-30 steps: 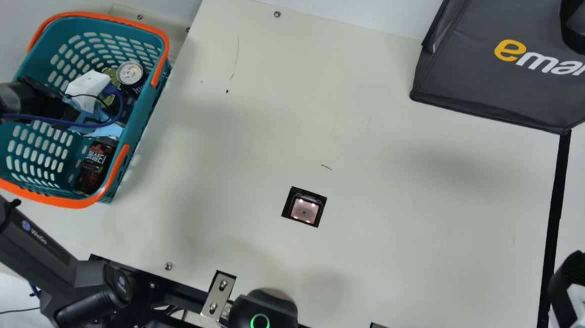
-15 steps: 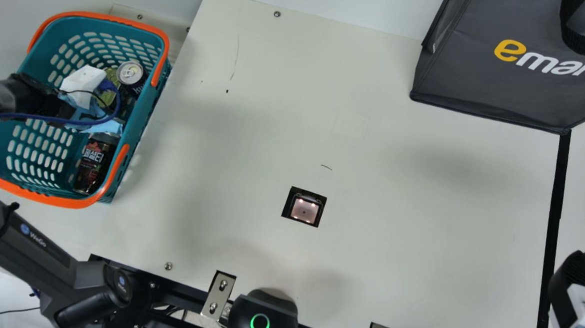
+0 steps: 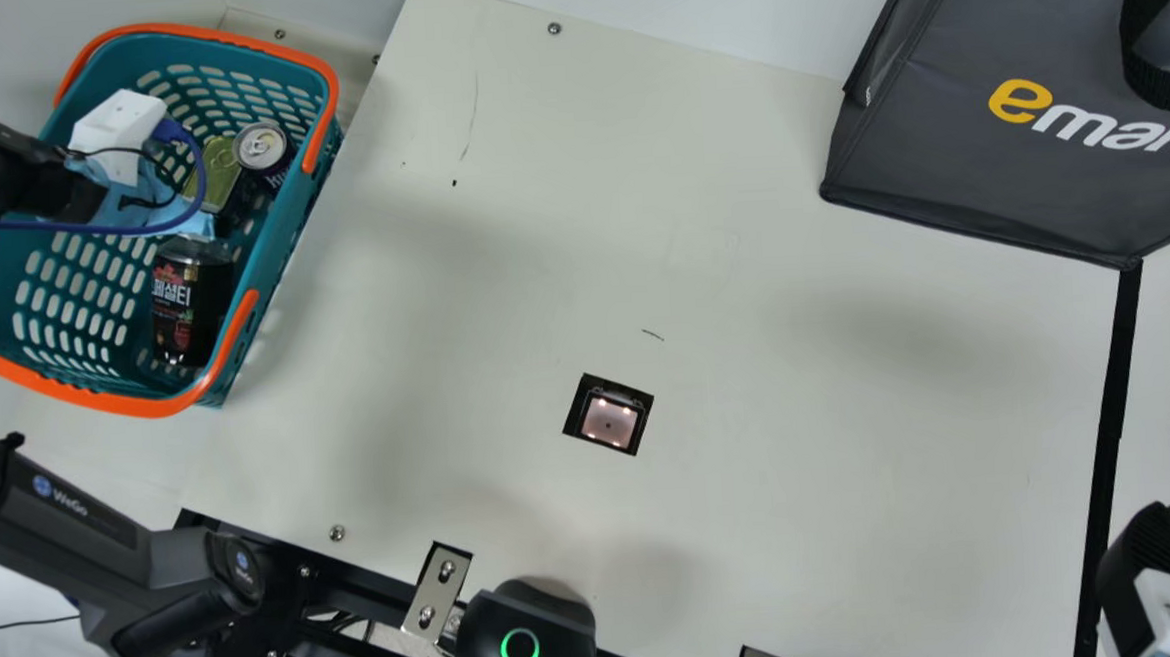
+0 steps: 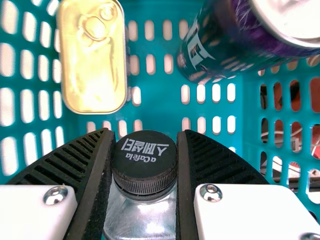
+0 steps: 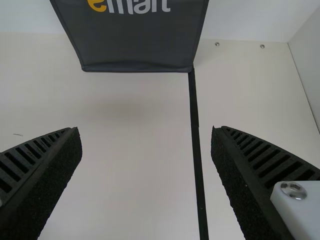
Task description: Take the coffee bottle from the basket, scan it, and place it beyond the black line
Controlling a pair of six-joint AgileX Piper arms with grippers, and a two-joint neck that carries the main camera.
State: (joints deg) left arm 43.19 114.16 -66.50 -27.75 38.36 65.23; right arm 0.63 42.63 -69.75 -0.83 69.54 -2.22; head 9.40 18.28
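My left gripper (image 3: 124, 129) is inside the basket (image 3: 304, 218) at the main view's left, its fingertips hidden there. The dark coffee bottle (image 3: 188, 304) is by the basket's near right side. In the left wrist view, my left gripper (image 4: 146, 134) is shut on the coffee bottle (image 4: 145, 157), one finger on each side just at its black cap. The scanner window (image 3: 608, 422) is set in the table. My right gripper (image 3: 1159, 579) stands over the black line (image 3: 1110, 411); in the right wrist view that right gripper (image 5: 145, 131) is open with nothing between its fingers.
A purple can (image 3: 263, 150) and a gold tin (image 3: 219, 172) are in the basket beyond the bottle. The dark grey bag (image 3: 988, 177) stands at the back right, by the black line's far end. A black device with a green ring (image 3: 522, 647) sits at the near edge.
My left gripper and forearm have shifted toward the main view's left. The coffee bottle has moved slightly toward the far side and now stands more upright. The right arm has kept still.
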